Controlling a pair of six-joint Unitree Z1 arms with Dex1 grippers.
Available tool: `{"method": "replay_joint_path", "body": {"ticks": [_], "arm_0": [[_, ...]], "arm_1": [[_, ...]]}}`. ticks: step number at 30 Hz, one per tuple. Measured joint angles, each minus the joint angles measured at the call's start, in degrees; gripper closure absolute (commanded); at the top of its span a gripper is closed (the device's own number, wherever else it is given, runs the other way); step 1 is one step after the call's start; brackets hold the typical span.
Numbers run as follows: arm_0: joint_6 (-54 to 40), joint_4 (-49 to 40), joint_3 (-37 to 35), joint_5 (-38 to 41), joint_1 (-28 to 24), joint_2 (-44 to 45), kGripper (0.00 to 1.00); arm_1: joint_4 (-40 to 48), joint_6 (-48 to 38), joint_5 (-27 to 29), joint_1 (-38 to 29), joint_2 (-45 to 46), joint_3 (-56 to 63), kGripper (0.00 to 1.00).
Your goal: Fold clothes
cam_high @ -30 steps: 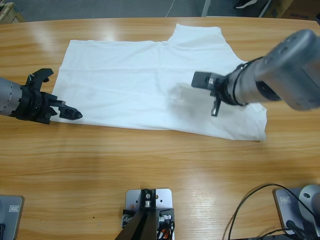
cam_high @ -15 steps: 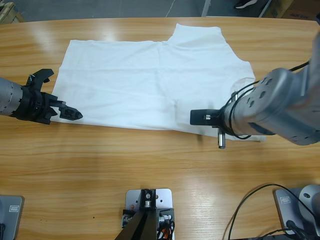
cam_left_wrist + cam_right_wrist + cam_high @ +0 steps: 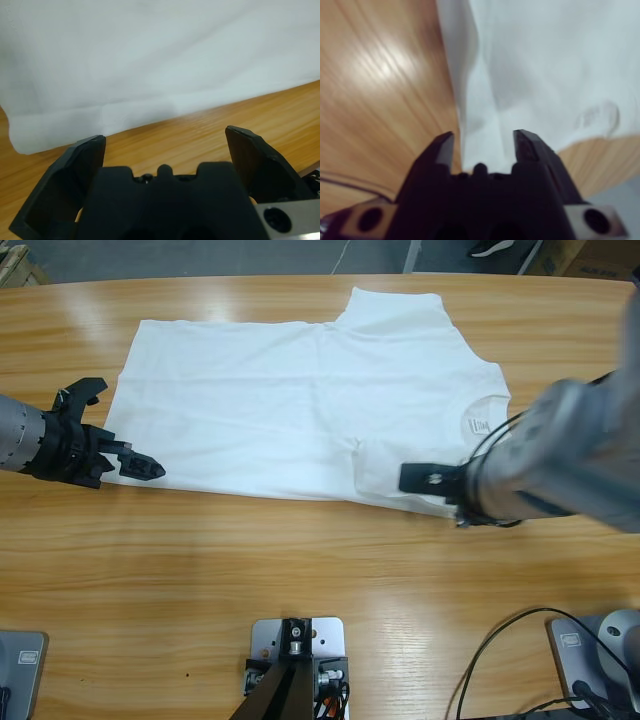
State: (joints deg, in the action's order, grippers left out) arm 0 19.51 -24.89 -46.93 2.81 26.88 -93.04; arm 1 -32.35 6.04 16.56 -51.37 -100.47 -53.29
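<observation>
The shirt [image 3: 310,415] is lying spread flat on the far half of the table [image 3: 300,580], its long axis running across the table. One sleeve [image 3: 395,310] is sticking out toward the far edge, and a small label [image 3: 478,424] is showing near its right end. The cloth is mostly smooth, with a soft fold rising near the near edge right of the middle.

The left gripper [image 3: 140,466] is hovering over bare wood just beside the shirt's near left corner, not touching it. In the left wrist view that gripper [image 3: 165,150] is facing the shirt's edge [image 3: 150,65] with its jaws spread wide and nothing between them.

The right gripper [image 3: 425,480] is moving over the shirt's near edge toward the right end, its arm coming in from the right side. In the right wrist view that gripper [image 3: 482,142] has its jaws parted, and a strip of the shirt's edge [image 3: 485,130] is lying in the gap between them. The view does not show whether the jaws are pressing on the cloth.
</observation>
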Motion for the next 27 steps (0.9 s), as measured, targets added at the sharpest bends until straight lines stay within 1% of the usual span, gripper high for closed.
{"method": "replay_joint_path", "body": {"ticks": [2, 4, 6, 8, 11, 14, 20, 24, 27], "arm_0": [[-0.01, 0.0, -0.01, -0.4, -0.22, 0.0, 0.073], [-0.28, 0.0, -0.13, -0.99, -0.72, 0.0, 0.075], [-1.68, 0.0, -0.89, -2.09, -1.11, -0.07, 0.078], [-5.29, 0.0, -2.17, -3.29, -1.32, -0.47, 0.078], [-11.34, 0.0, -2.87, -5.61, -1.77, -1.08, 0.078], [-12.26, 0.0, -2.87, -6.76, -2.75, -2.92, 0.078], [-8.13, 0.0, -3.34, -8.35, -3.01, -8.64, 0.082], [-6.64, -0.79, -4.14, -8.36, -3.01, -10.69, 0.074], [-3.2, -6.53, -6.65, -8.36, -3.01, -10.38, 0.073]], "arm_1": [[-1.8, -3.59, 1.29, 0.49, 4.14, -0.66, 0.0], [-2.78, -8.6, 1.68, 3.12, 8.54, -1.32, 0.0], [-2.93, -13.38, 0.81, 6.88, 12.68, -1.98, 0.0], [-2.93, -15.6, -0.18, 9.15, 15.18, -2.58, 0.003], [-3.05, -17.02, -0.86, 10.19, 16.2, -2.81, 0.008], [-3.62, -17.8, -1.2, 10.34, 16.2, -2.81, 0.009], [-3.93, -18.5, -1.75, 10.36, 16.19, -2.83, 0.009], [-3.93, -18.67, -2.18, 10.37, 16.18, -2.87, 0.009], [-3.93, -18.67, -2.24, 10.37, 16.11, -2.87, 0.009]]}}
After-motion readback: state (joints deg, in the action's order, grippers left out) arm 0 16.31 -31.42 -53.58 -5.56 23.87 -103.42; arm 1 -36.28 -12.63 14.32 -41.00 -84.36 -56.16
